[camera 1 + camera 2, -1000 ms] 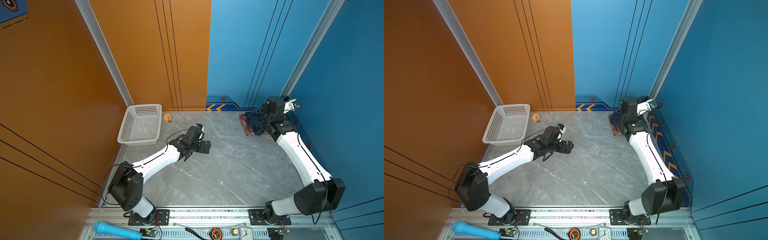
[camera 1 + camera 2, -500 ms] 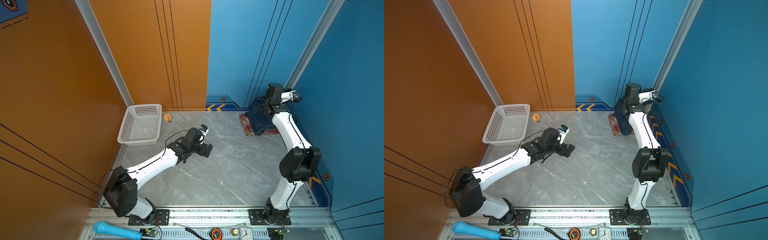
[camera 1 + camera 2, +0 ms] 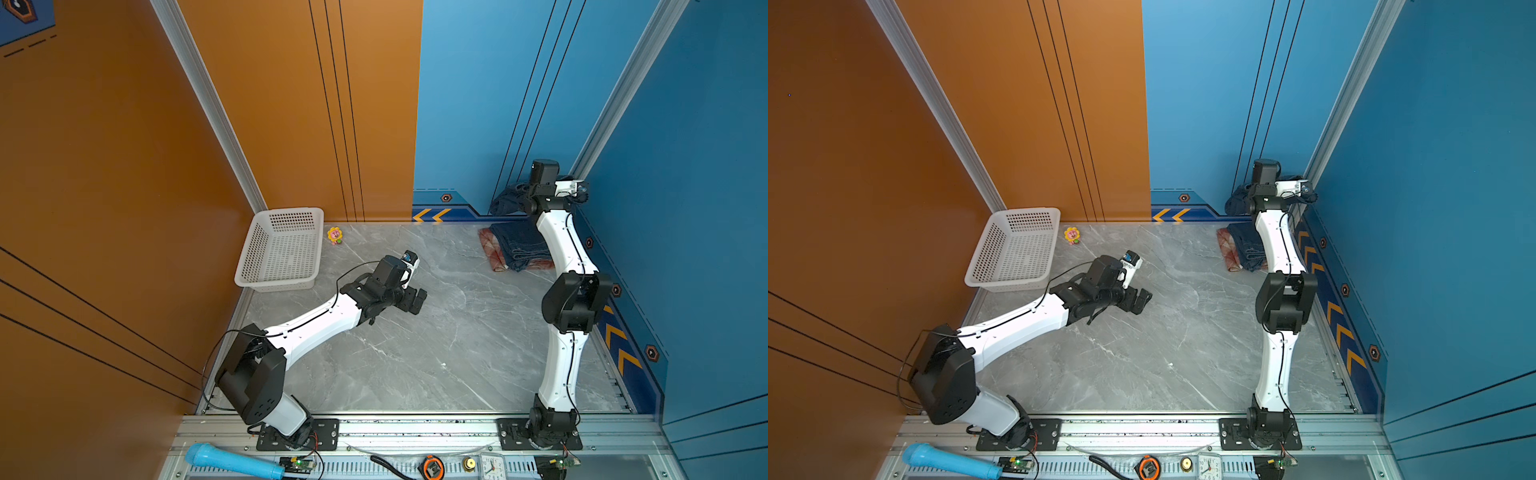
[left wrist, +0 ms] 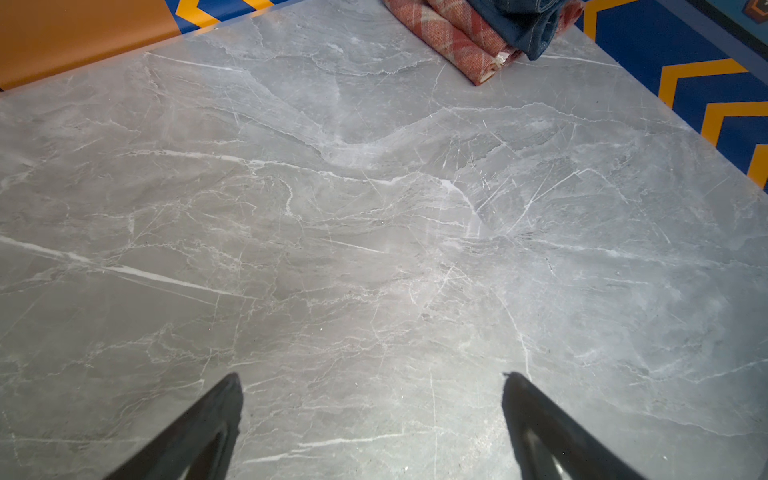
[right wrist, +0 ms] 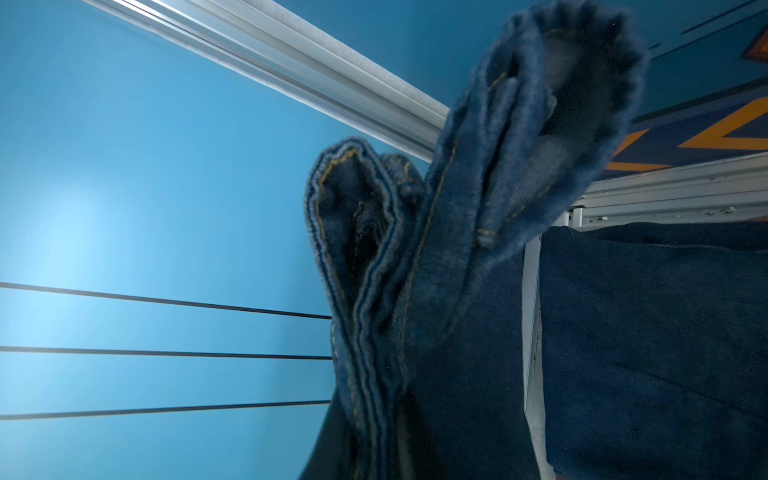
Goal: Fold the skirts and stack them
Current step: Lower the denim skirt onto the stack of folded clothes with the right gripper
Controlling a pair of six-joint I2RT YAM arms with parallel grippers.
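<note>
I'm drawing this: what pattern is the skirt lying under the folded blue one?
The bottom skirt is red-and-cream plaid, clearest in the left wrist view.

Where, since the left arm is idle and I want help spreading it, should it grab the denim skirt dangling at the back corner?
Probably its loose lower edge: the hanging denim skirt bunches out on the table-centre side of the right arm, so bring the open left gripper in from there. The arm and the wall block the other side.
</note>
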